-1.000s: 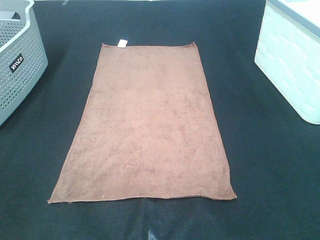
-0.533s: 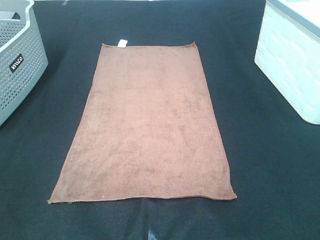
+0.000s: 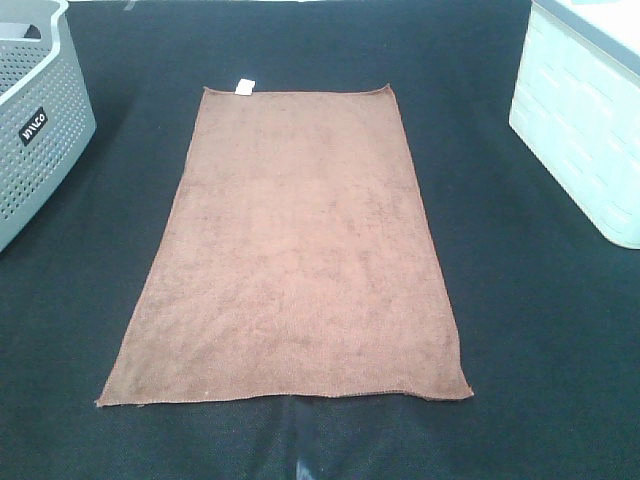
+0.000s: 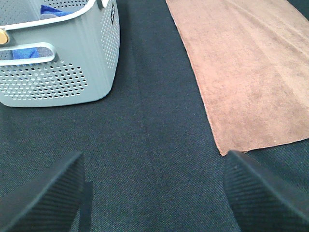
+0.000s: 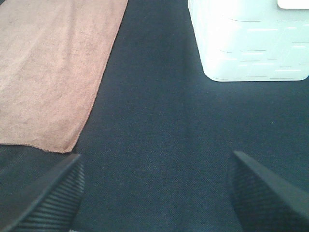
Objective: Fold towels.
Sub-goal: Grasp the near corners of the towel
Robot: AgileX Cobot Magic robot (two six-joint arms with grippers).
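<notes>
The brown towel point(image 3: 295, 250) lies flat and unfolded in the middle of the dark table, its white tag point(image 3: 243, 86) on the far short edge. Neither gripper shows in the exterior high view. The left wrist view shows the towel's near left corner point(image 4: 241, 72) ahead of my left gripper point(image 4: 154, 193), which is open and empty, over bare table. The right wrist view shows the towel's near right corner point(image 5: 53, 72) ahead of my right gripper point(image 5: 154, 193), also open and empty, over bare table.
A grey perforated basket point(image 3: 35, 130) stands at the far left; it holds blue cloth in the left wrist view point(image 4: 58, 63). A white bin point(image 3: 585, 120) stands at the far right and also shows in the right wrist view point(image 5: 246, 43).
</notes>
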